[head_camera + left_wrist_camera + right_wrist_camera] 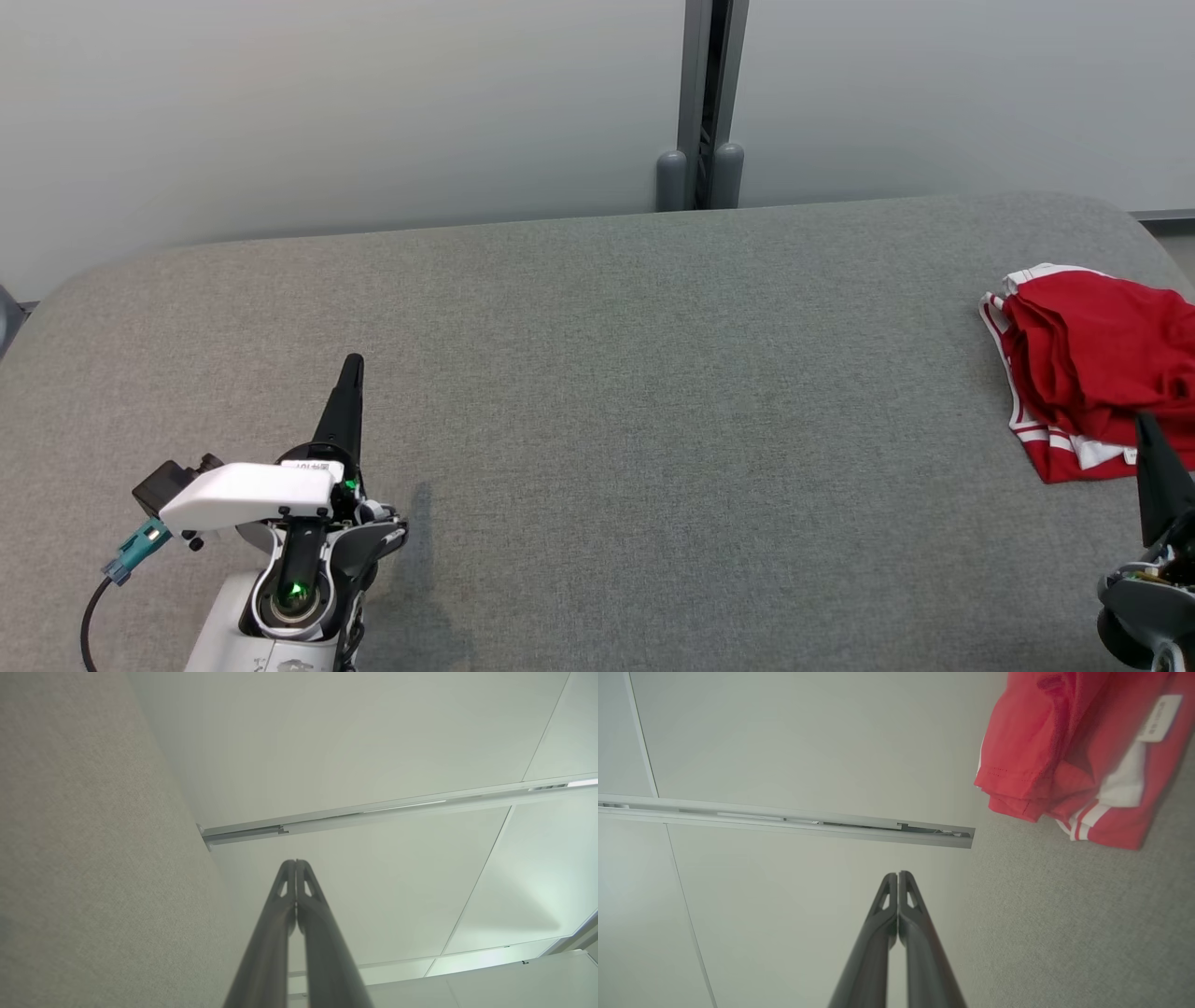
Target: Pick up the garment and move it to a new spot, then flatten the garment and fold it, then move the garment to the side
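Red garment with white side stripes (pixel 1092 364) is the one to watch, and it is lying on the biggest thing out here: the broad grey fabric-covered table (pixel 597 392) with rounded corners, stretching right across the head view. Behind the table rise the pale grey wall panels (pixel 327 112), split by a dark grey upright post (pixel 709 93) that meets the table's far edge a little right of centre.

Now to the garment itself: it is bunched in loose folds at the far right of the table, near the rounded back corner, its right side cut off by the edge of the head view. White trim shows along its left and near edges.

Over on the left we have the left arm, its white wrist housing (pixel 247 495) low over the table, with a teal connector (pixel 135 551) sticking out at its side. From there the left gripper (pixel 352 373) points away toward the wall, its two dark fingers pressed together, nothing between them, well apart from the garment.

The right gripper (pixel 1146 431) pokes up at the lower right corner, fingers likewise pressed tight and holding nothing. Its tip sits just before the garment's near edge; the right wrist view shows the cloth off to one side, clear of the fingers. A small white label (pixel 1157 718) shows on the cloth there.
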Motion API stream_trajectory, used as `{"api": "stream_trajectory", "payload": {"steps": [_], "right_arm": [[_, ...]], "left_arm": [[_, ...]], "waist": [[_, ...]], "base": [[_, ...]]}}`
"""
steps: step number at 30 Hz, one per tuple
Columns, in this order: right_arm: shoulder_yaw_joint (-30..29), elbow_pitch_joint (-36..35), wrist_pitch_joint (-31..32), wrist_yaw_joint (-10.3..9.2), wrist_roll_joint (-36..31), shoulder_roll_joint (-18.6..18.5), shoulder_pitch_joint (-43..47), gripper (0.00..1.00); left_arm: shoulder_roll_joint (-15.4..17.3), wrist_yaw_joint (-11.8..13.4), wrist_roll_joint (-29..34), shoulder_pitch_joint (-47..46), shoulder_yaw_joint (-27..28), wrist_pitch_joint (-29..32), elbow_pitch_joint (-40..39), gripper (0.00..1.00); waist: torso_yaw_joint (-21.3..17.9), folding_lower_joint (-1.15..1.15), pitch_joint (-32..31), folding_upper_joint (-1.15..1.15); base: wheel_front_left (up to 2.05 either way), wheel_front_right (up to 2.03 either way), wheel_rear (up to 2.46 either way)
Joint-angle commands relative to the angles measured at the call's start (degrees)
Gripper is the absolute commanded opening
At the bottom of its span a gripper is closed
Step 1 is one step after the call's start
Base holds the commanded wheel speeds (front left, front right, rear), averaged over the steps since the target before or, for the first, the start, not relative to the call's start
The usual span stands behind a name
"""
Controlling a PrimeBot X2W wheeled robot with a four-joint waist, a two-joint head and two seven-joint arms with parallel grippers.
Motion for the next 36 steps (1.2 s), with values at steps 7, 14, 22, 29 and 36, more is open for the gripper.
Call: {"api": "stream_trajectory", "payload": {"steps": [7,14,22,29,36], "right_arm": [[-1.17,0.19,1.26,0.00,3.12,-0.10,-0.69,0.00],[-1.35,0.24,1.50,0.00,3.85,-0.09,-0.73,0.00],[-1.35,0.23,1.50,0.00,3.85,-0.10,-0.71,0.00],[-1.33,0.23,1.50,0.00,3.85,-0.10,-0.71,0.00],[-1.35,0.23,1.50,0.00,3.85,-0.11,-0.71,0.00]], "left_arm": [[0.38,-0.50,-2.80,-1.80,0.01,0.75,0.53,0.00],[0.39,-0.54,-3.35,-2.14,0.01,0.85,0.67,0.00],[0.39,-0.50,-3.34,-2.14,0.01,0.85,0.66,0.00],[0.39,-0.51,-3.34,-2.14,0.01,0.85,0.66,0.00],[0.39,-0.51,-3.34,-2.14,0.01,0.85,0.65,0.00]], "waist": [[-0.40,0.00,-0.12,0.00],[-0.56,0.00,-0.17,0.00],[-0.56,0.00,-0.17,0.00],[-0.56,0.00,-0.17,0.00],[-0.56,0.00,-0.17,0.00]], "base": [[0.00,0.00,0.00],[0.00,0.00,0.00],[0.00,0.00,0.00],[0.00,0.00,0.00],[0.00,0.00,0.00]]}}
